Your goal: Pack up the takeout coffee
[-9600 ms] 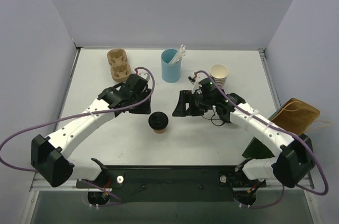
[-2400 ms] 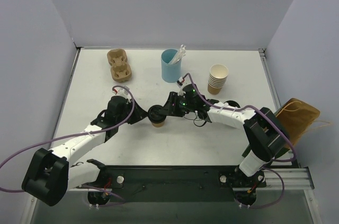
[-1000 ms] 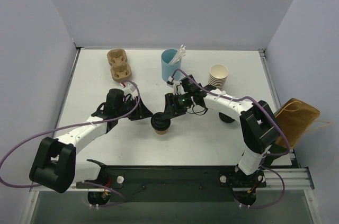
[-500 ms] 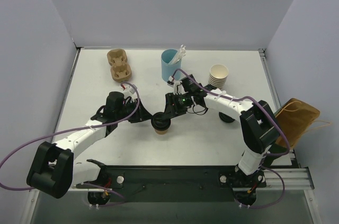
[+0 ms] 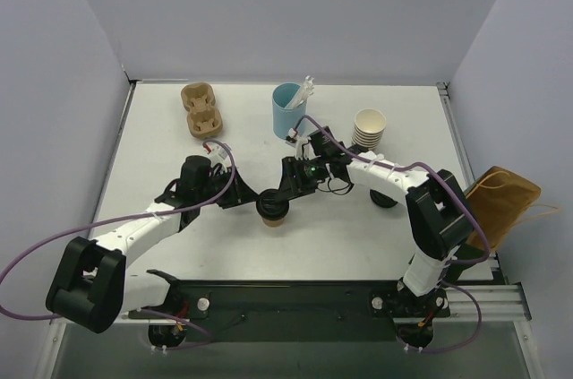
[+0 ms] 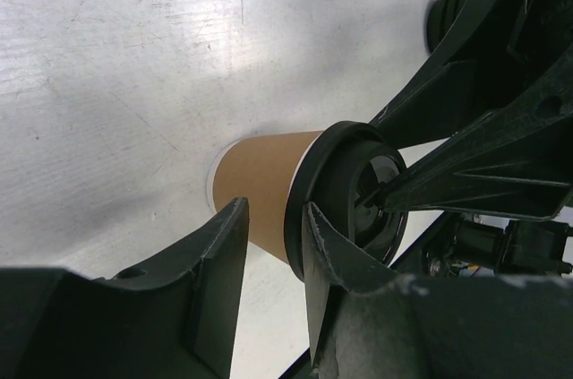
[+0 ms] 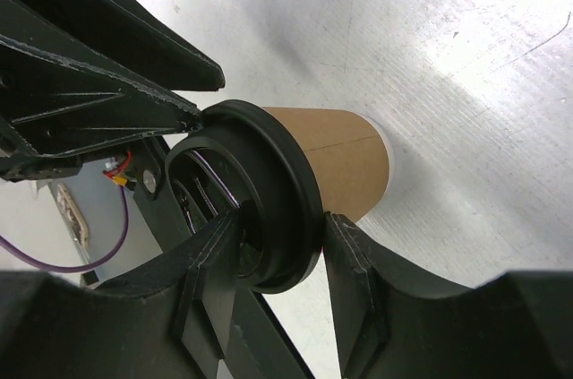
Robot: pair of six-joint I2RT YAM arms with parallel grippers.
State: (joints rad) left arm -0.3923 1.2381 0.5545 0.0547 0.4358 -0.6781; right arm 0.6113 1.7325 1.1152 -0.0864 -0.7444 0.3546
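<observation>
Two grippers flank the takeout coffee [image 5: 271, 209], upright in front of the blue cup [image 5: 288, 110] — right gripper [image 7: 282, 222] pinches its lid [image 7: 269, 173]; left gripper [image 6: 273, 218], fingers closed on the lid's rim.

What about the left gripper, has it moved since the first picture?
Yes. The left gripper moved toward the near edge, away from the cup carrier, up to the coffee.

Overhead, the takeout coffee [image 5: 271, 208] shows little beyond its lid; most of the paper wall lies hidden beneath. In the left wrist view the lower edge cuts off the left gripper [image 6: 273, 218]; its fingertips still show, closed on the cup's lid.
</observation>
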